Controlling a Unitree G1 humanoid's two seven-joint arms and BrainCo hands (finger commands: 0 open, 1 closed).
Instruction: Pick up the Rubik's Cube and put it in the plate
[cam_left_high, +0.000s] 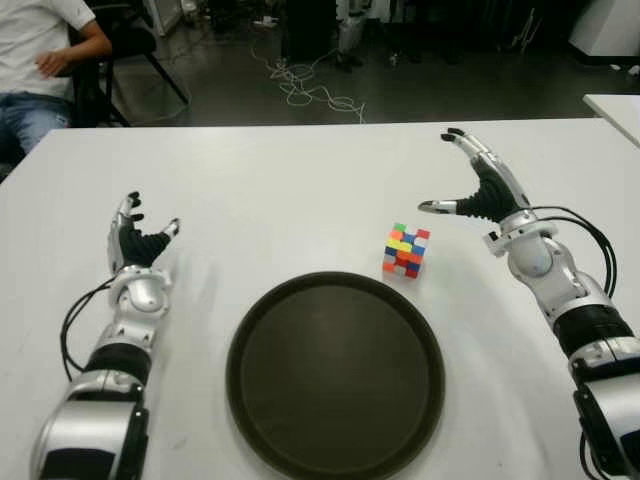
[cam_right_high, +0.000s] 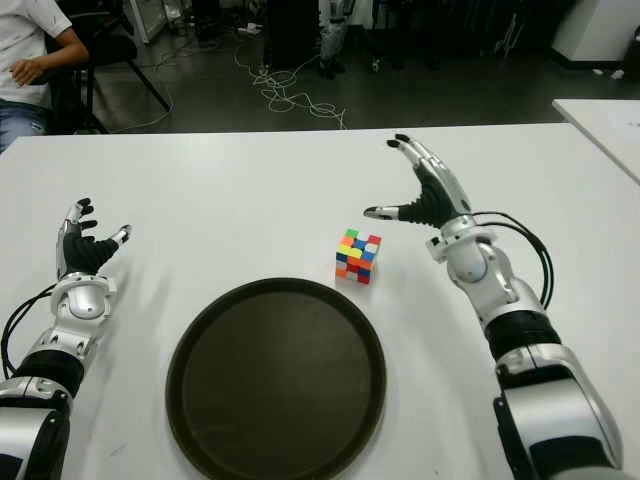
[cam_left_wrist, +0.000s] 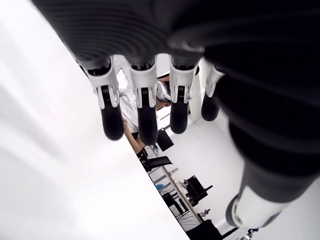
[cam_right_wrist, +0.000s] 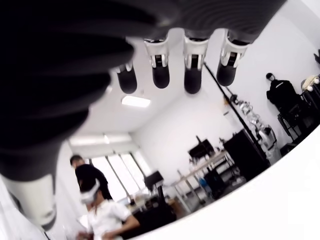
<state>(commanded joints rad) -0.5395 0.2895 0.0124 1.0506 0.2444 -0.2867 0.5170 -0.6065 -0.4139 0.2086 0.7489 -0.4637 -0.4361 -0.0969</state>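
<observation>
1. The Rubik's Cube (cam_left_high: 405, 251) sits on the white bench (cam_left_high: 300, 190), just beyond the upper-right rim of the plate (cam_left_high: 335, 375) and apart from it by a narrow strip of bare surface.
2. Its visible faces are a scrambled mix of green, yellow, white, blue, red and orange squares; one corner points toward the camera.
3. The right robot hand (cam_left_high: 475, 190) shows to the right of the cube and a little farther back, fingers spread wide and holding nothing, thumb (cam_left_high: 437, 207) pointing toward the cube without touching it.
4. The dark round plate, with a shallow raised rim, lies near the bench's front edge, between the two arms, with nothing in it.
5. The left robot hand (cam_left_high: 135, 240) shows well to the left of the plate, fingers loosely extended and holding nothing.
6. Open white bench surrounds cube and plate on all sides, widest behind them up to the far edge.
7. Beyond that edge, a seated person (cam_left_high: 40, 60) shows at the back left and loose cables (cam_left_high: 305, 85) lie on the dark floor (cam_left_high: 450, 90).
</observation>
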